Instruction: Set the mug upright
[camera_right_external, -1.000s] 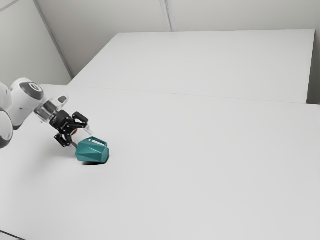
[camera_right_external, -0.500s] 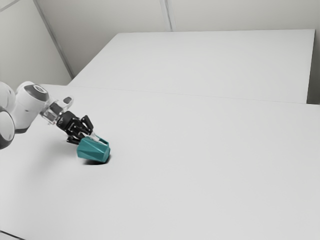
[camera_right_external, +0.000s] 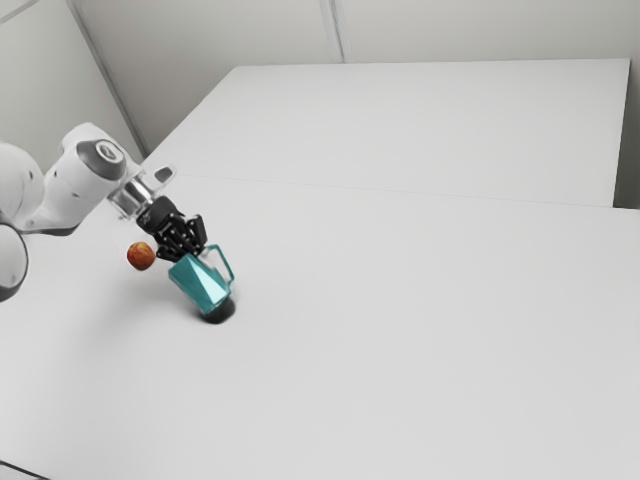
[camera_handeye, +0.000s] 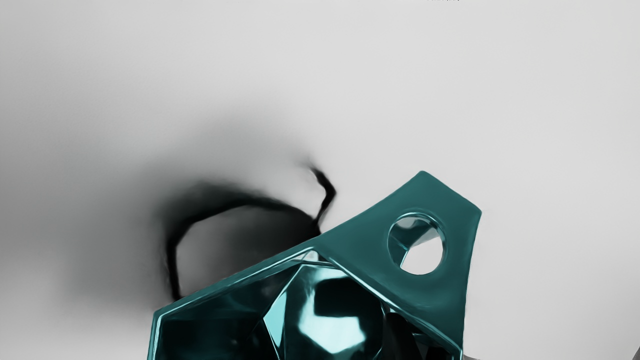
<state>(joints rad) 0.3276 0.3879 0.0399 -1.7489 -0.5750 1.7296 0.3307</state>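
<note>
While the wrist view looks inside the teal mug (camera_handeye: 340, 300), the exterior view shows the end effector (camera_right_external: 192, 254) gripping it, tipped more upright than before.

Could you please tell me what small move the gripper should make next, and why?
Probably a slight turn of the black two-finger gripper, bringing the teal faceted mug nearer vertical: its rim end, by the gripper, leans toward the exterior view's left.
</note>
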